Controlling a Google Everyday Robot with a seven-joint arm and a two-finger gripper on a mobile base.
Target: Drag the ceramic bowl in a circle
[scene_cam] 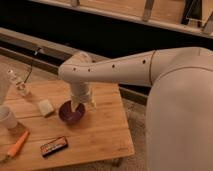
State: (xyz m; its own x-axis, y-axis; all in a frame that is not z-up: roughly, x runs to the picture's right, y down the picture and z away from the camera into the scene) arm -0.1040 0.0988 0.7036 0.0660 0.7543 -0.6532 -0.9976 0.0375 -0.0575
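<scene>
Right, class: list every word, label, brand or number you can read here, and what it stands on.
Packet at the front of the table: pale print, too blurred to read.
Tool, down at the rim of the bowl: no text on either.
Nothing else shows readable text.

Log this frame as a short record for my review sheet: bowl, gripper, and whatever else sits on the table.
bowl: purple ceramic bowl, upright on the wooden table
gripper: gripper lowered from above at the bowl's right rim; contact unclear
left of bowl: pale block, then white cup at the table's left end
front edge: orange stick and dark snack bar
</scene>
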